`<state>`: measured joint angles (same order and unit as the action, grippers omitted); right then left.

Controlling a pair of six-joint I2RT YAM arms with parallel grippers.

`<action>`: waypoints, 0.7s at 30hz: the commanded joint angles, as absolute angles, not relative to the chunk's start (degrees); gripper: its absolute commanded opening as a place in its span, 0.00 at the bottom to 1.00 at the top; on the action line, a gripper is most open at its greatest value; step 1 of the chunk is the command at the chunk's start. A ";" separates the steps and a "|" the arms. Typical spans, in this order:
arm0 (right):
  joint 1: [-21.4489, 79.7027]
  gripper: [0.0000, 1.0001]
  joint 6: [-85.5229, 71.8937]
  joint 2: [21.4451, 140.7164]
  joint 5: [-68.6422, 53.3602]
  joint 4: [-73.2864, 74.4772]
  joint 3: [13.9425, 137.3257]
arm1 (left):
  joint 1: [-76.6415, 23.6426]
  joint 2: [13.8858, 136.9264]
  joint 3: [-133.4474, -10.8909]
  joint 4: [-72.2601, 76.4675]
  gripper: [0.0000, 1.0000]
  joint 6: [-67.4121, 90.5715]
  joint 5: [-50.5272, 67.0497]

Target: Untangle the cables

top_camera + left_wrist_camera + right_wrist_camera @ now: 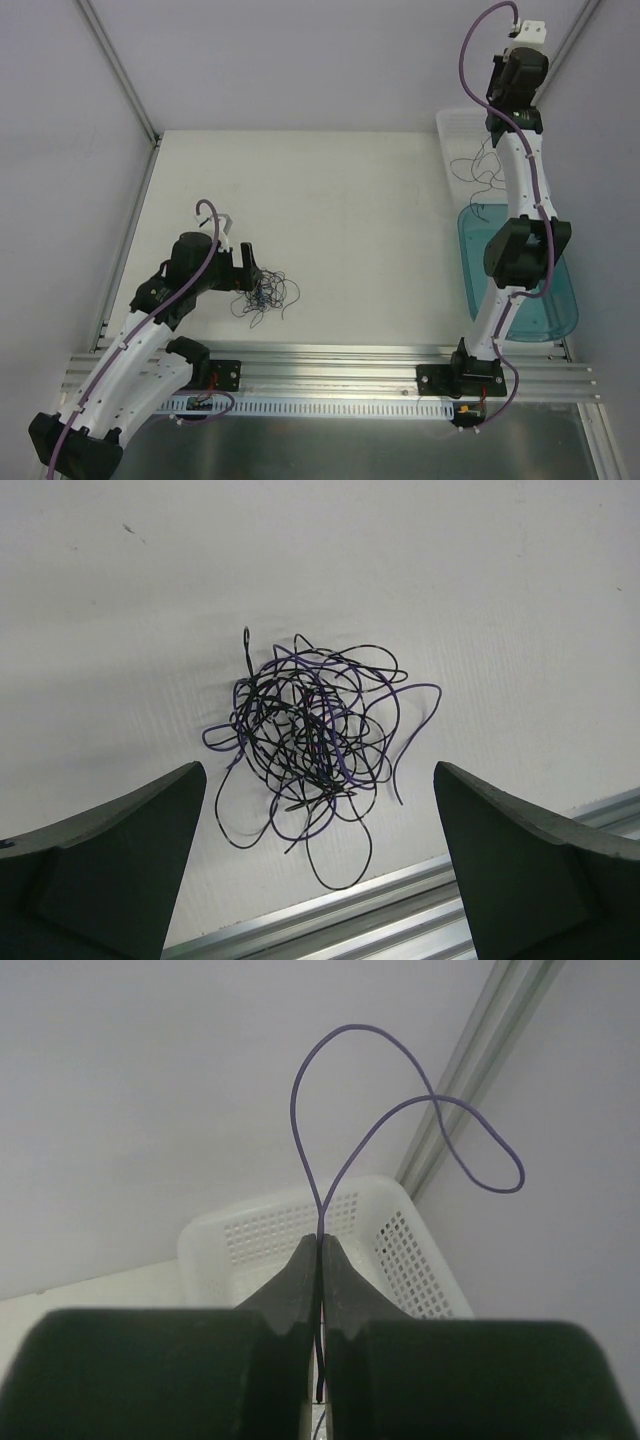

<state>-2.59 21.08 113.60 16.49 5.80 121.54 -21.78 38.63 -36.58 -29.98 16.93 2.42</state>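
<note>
A wad of thin dark purplish-black cables [263,293] lies on the white table near the front rail. In the left wrist view the wad [310,725] sits just ahead of and between the fingers. My left gripper [318,780] is open and empty, and in the top view it [248,266] is right beside the wad. My right gripper [320,1242] is shut on a single purple strand [400,1110] that loops above the fingertips. It is raised at the back right [517,72]. Loose strands [478,172] hang or lie below it, over the basket.
A white perforated basket [260,1230] stands at the back right corner [452,125]. A teal translucent tray [545,310] lies in front of it, partly under the right arm. An aluminium rail [400,900] runs along the table's near edge. Walls enclose the table.
</note>
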 commanded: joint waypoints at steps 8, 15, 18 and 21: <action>-6.06 0.01 14.95 117.33 15.91 2.11 120.61 | -21.53 40.43 -36.91 -29.36 0.99 16.96 2.29; -6.24 0.62 11.79 114.19 14.42 7.73 110.41 | -21.53 40.26 -36.83 -29.35 0.99 16.70 2.90; -6.33 0.67 10.46 109.71 12.84 10.45 105.41 | -21.53 39.82 -36.91 -29.36 0.99 16.52 3.34; -6.76 0.68 9.93 104.44 10.73 11.60 100.74 | -21.45 38.94 -36.83 -29.36 0.99 16.26 3.52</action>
